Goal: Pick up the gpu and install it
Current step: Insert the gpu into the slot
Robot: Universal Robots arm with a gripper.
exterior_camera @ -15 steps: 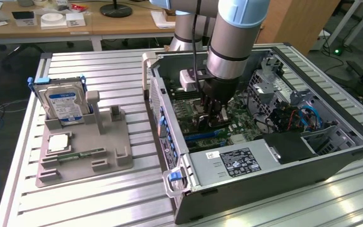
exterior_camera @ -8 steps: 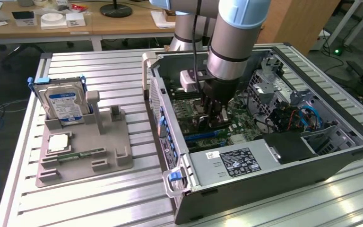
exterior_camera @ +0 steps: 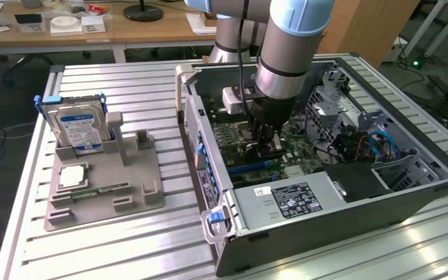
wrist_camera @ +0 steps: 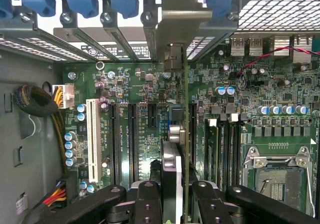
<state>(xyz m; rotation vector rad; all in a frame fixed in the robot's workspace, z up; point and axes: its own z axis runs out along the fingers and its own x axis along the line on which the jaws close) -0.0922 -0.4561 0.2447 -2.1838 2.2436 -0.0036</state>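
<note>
Gripper [exterior_camera: 265, 153] is down inside the open PC case [exterior_camera: 410, 186], closed partway on the gpu [wrist_camera: 172, 169], pinching the card edge-on across its thin faces. In the wrist view the card stands upright betw. the fingers [wrist_camera: 148, 204], its green board edge running toward the slot brackets at the case's rear wall, lined up over the motherboard [wrist_camera: 150, 99] next to the black expansion slots [wrist_camera: 132, 139]. Can't tell whether the edge connector has touched a slot.

Handling, as a guess: stiff, flat, fairly light card, but fragile. Exposed board and fan won't like side load or twisting. Grip across the flat faces near the upper edge looks right; keeps connector edge and bracket free.

Containers: case lies on its side on the bench [exterior_camera: 130, 245], w/ motherboard, cabling, PSU [exterior_camera: 286, 201] and drive cage inside; CPU socket [wrist_camera: 277, 181] looks empty. On the exterior view's left, a grey parts tray [exterior_camera: 126, 192] holds a hard drive [exterior_camera: 76, 125] upright, a CPU chip [exterior_camera: 74, 175] lying flat, and a memory stick [exterior_camera: 91, 192] lying in a groove.
</note>
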